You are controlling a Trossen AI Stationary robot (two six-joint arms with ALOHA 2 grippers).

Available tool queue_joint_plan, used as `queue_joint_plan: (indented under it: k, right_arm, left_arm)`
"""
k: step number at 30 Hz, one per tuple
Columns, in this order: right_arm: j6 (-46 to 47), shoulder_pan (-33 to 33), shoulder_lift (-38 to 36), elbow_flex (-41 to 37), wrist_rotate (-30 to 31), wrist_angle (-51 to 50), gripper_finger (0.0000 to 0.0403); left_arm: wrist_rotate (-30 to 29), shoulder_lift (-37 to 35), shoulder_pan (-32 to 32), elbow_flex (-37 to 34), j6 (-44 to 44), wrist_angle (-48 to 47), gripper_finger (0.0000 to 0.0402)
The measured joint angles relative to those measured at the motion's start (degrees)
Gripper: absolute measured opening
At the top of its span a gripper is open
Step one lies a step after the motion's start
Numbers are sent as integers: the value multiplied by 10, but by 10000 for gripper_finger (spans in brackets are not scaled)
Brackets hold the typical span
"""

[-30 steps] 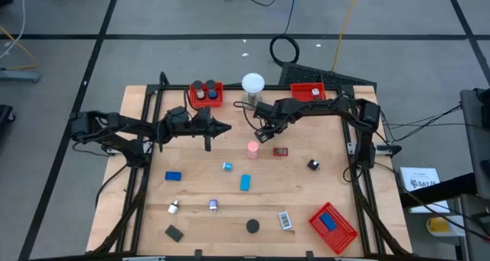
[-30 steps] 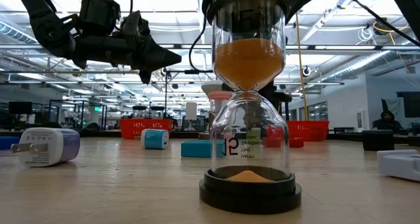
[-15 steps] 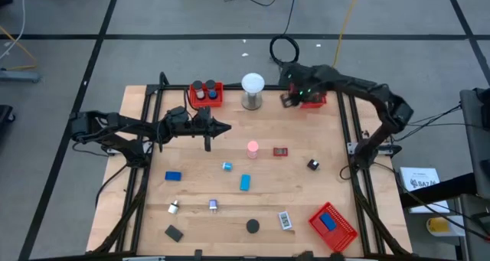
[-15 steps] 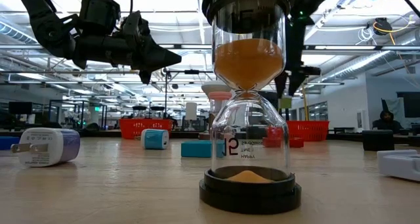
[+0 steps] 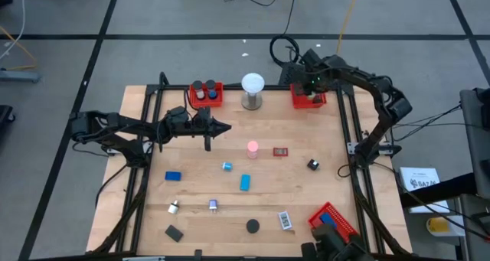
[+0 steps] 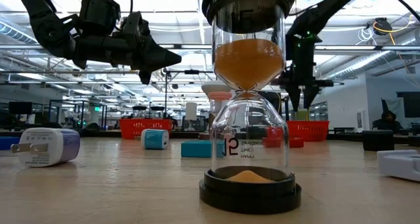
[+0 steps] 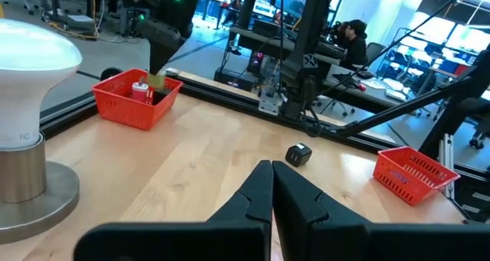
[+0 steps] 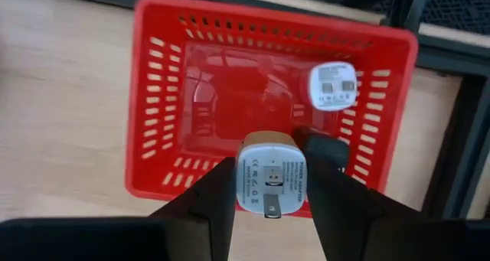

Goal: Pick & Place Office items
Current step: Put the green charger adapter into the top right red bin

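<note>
My right gripper (image 8: 269, 186) hangs over the far-right red mesh tray (image 8: 164, 100), shut on a white plug adapter (image 8: 269, 169). A second white adapter (image 8: 332, 86) and a black item lie in that tray. My left gripper (image 5: 223, 128) is shut and hovers over the table's far left part, touching nothing. Loose items lie on the table: a pink one (image 5: 253, 147), a red one (image 5: 280, 151), a black one (image 5: 312, 164), blue ones (image 5: 173, 176) (image 5: 245, 183) and several more nearer the near edge. My right gripper pinches the white plug adapter by its two opposite sides (image 8: 246, 177) between both fingers (image 8: 217, 188). The fingers come from above, pointing down. The adapter is lifted clear, above the tray's near wall, its labelled face turned up toward the wrist camera.
A white globe on a metal base (image 5: 253, 91) stands between the far-left red tray (image 5: 206, 94) and the far-right one. A third red tray (image 5: 334, 223) holding a blue item sits at the near right corner. An hourglass (image 6: 248, 99) stands close before the low camera.
My right gripper has swung from the table's middle, beside the pink item, toward the far right, and now hangs over the far-right red tray with the white adapter in its fingers.
</note>
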Motion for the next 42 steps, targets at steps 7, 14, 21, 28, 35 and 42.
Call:
queue_joint_plan:
  k: [7,14,21,28,35,42]
  right_arm:
    - [10,-13,-2,-61,-2,62,134]
    - [15,-14,1,-76,-2,92,134]
    - [15,-17,1,-74,-2,94,134]
    - [14,-17,1,-74,-2,89,134]
    - [19,-17,1,-98,-2,112,134]
    - [25,-17,0,-113,0,124,148]
  left_arm:
    - [0,0,0,0,0,0,4]
    - [0,0,0,0,-4,0,8]
    - [0,0,0,0,-6,0,7]
    - [0,0,0,0,-6,0,4]
    - [0,0,0,0,-6,0,3]
    - [0,0,0,0,-6,0,3]
